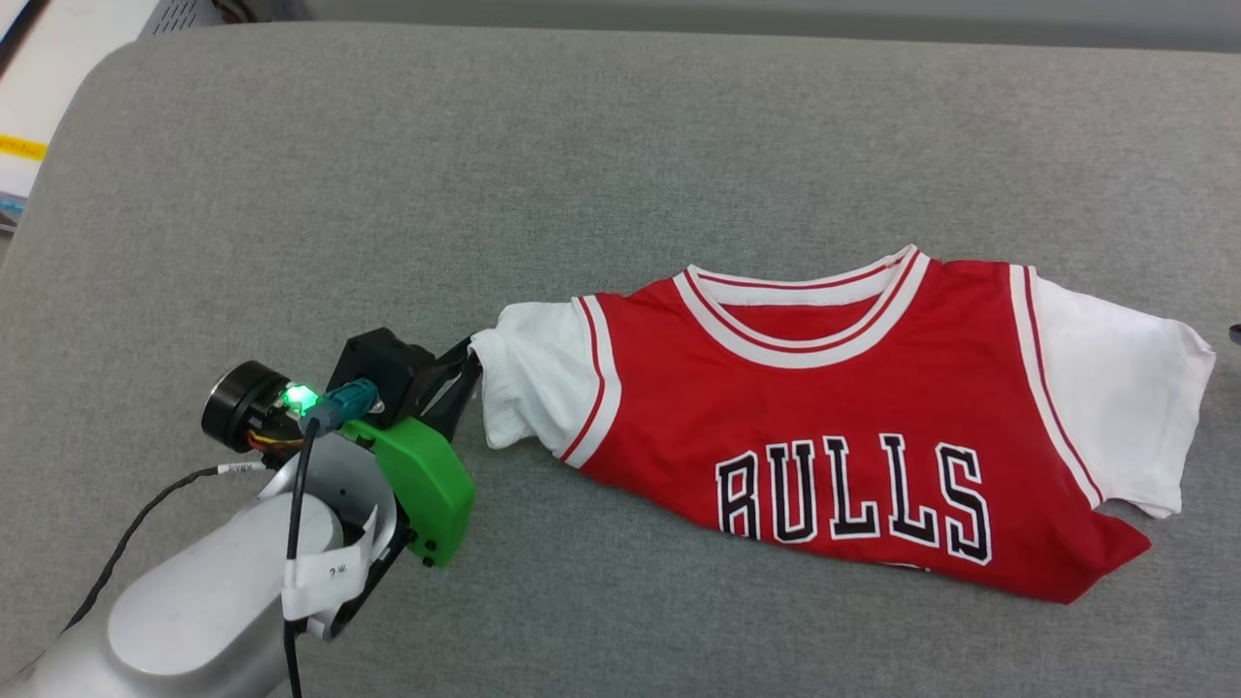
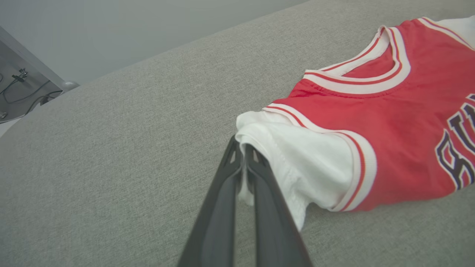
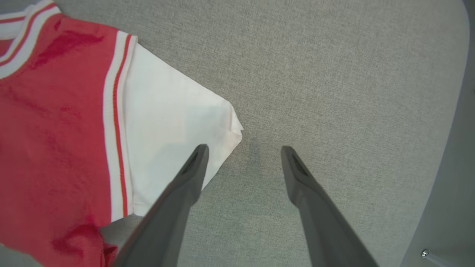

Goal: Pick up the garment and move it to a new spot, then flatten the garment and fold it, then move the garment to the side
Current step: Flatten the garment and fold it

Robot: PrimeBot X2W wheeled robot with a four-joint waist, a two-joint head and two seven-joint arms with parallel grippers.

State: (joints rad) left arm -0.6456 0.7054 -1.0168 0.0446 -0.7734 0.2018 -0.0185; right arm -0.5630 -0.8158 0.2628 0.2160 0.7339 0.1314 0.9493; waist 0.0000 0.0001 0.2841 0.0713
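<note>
The garment, a red jersey with white short sleeves and black "BULLS" lettering, lies front up on the grey surface, its lower part folded under. My left gripper is shut on the edge of its white left sleeve, the two dark fingers pinching the cloth between them. In the right wrist view my right gripper hangs open above the corner of the other white sleeve, one finger over the cloth and one over bare surface.
The grey fabric table stretches wide to the back and left of the jersey. Its rounded edge runs close on the right. Past the far left corner stand a shelf and cables.
</note>
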